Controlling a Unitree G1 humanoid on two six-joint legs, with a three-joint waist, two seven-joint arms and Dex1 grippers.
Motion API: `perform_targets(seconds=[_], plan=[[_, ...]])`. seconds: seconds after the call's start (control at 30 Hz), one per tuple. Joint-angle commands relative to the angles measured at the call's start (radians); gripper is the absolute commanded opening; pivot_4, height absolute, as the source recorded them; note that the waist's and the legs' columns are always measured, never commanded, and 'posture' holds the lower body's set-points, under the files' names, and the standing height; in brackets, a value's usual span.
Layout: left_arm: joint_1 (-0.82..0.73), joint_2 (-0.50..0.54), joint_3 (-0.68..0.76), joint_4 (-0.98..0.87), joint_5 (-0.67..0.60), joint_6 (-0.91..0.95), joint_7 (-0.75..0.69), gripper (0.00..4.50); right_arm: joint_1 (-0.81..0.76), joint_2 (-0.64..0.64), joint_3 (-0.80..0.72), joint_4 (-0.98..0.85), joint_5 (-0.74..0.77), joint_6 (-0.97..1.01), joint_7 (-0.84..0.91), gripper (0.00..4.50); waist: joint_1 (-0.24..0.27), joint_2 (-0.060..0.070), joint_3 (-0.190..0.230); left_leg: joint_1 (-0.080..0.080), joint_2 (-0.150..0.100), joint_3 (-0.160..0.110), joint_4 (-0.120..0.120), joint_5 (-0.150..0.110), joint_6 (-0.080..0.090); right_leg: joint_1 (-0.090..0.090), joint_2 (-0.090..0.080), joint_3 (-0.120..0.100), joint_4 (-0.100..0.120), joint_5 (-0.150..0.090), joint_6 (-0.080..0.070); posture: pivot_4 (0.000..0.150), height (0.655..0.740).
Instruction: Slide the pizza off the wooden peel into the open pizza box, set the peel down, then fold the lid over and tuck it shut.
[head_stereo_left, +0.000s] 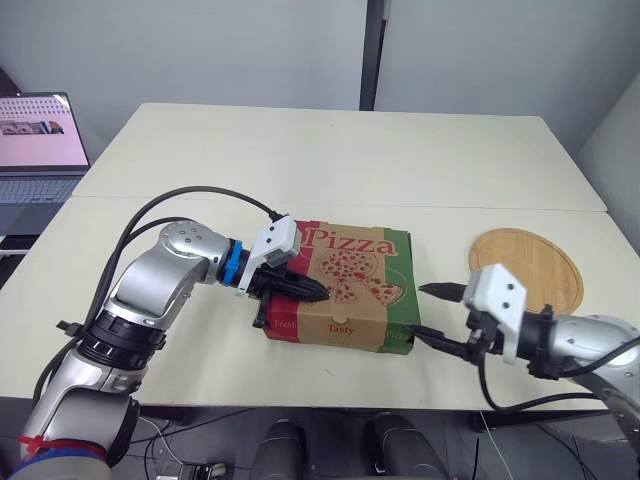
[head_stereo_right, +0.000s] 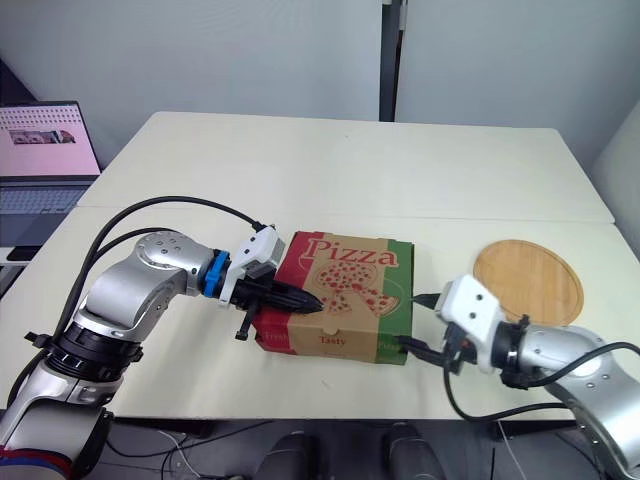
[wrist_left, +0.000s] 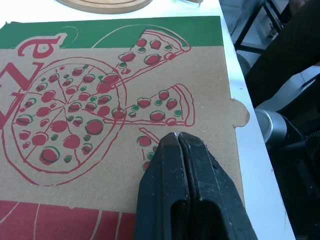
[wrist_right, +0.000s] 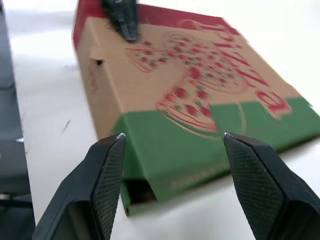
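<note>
Left gripper (head_stereo_left: 318, 292) pinched closed, empty, tips resting on the pizza box (head_stereo_left: 352, 262) lid; right gripper (head_stereo_left: 419, 310) spread wide, empty, just off the box's green right end. Tucking that end probably falls to the right arm.

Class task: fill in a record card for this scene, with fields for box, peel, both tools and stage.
Box: pizza box, lid folded down, on the table
Peel: wooden peel, bare, lying right of box
Left tool: shut, tips on lid
Right tool: open, at box's green end
Stage: closing lid; tuck not confirmable
</note>
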Motion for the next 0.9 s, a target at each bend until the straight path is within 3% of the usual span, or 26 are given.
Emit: perform_targets(seconds=[0.03, 0.17, 0.27, 0.4, 0.57, 0.67, 0.73, 0.83, 0.9], plan=[[-0.007, 0.007, 0.016, -0.026, 0.004, -0.011, 0.003, 0.0, 0.025, -0.03, -0.056, 0.044, -0.018, -0.018, 0.009, 3.32, 0.0, 0.0, 0.0, 0.0, 0.0, 0.0, 0.0, 0.0, 0.0, 0.0, 0.0, 0.0, 0.0, 0.0, 0.0, 0.15, 0.7306], [-0.011, 0.008, 0.016, -0.026, 0.007, -0.013, 0.004, 0.0, 0.044, -0.05, 0.03, 0.084, -0.131, -0.095, 0.007, 3.32, 0.0, 0.0, 0.0, 0.0, 0.0, 0.0, 0.0, 0.0, 0.0, 0.0, 0.0, 0.0, 0.0, 0.0, 0.0, 0.15, 0.7306], [-0.019, 0.007, 0.022, -0.025, 0.004, -0.008, 0.007, 0.0, 0.059, -0.044, 0.079, 0.083, -0.169, -0.132, 0.011, 2.75, 0.0, 0.0, 0.0, 0.0, 0.0, 0.0, 0.0, 0.0, 0.0, 0.0, 0.0, 0.0, 0.0, 0.0, 0.0, 0.15, 0.7306], [-0.024, 0.008, 0.027, -0.025, 0.002, -0.007, 0.009, 0.0, 0.055, -0.028, 0.054, 0.072, -0.139, -0.115, 0.008, 1.44, 0.0, 0.0, 0.0, 0.0, 0.0, 0.0, 0.0, 0.0, 0.0, 0.0, 0.0, 0.0, 0.0, 0.0, 0.0, 0.15, 0.7306], [-0.025, 0.006, 0.029, -0.025, -0.002, -0.005, 0.01, 0.0, 0.041, -0.04, -0.072, 0.032, 0.016, -0.048, 0.056, 1.44, 0.0, 0.0, 0.0, 0.0, 0.0, 0.0, 0.0, 0.0, 0.0, 0.0, 0.0, 0.0, 0.0, 0.0, 0.0, 0.15, 0.7306], [-0.028, 0.002, 0.026, -0.023, -0.002, -0.005, 0.009, 0.0, 0.007, -0.044, -0.086, -0.002, 0.079, -0.013, 0.052, 2.05, -0.001, 0.0, 0.0, 0.0, 0.0, 0.0, 0.0, 0.0, 0.0, 0.0, 0.0, 0.0, 0.001, 0.0, 0.0, 0.15, 0.7306], [-0.03, 0.002, 0.024, -0.022, -0.002, -0.005, 0.006, 0.0, -0.015, -0.044, -0.062, -0.032, 0.096, 0.002, 0.035, 2.71, 0.0, 0.0, 0.0, 0.0, 0.0, 0.0, 0.0, 0.0, 0.0, 0.0, 0.0, 0.0, 0.001, 0.0, 0.0, 0.15, 0.7306], [-0.035, -0.001, 0.02, -0.019, 0.0, -0.007, 0.003, 0.0, -0.047, -0.052, 0.058, -0.082, 0.025, -0.021, 0.017, 3.59, -0.001, 0.0, 0.0, 0.0, 0.0, 0.0, 0.0, 0.0, 0.0, 0.0, 0.0, 0.0, 0.001, 0.0, 0.0, 0.15, 0.7306], [-0.04, -0.004, 0.018, -0.017, 0.0, -0.006, 0.002, 0.0, -0.072, -0.044, 0.15, -0.094, -0.04, -0.045, -0.003, 3.59, 0.0, 0.0, 0.0, 0.0, 0.0, -0.001, 0.0, 0.0, 0.0, 0.0, 0.0, 0.0, 0.001, 0.0, 0.0, 0.15, 0.7306]])
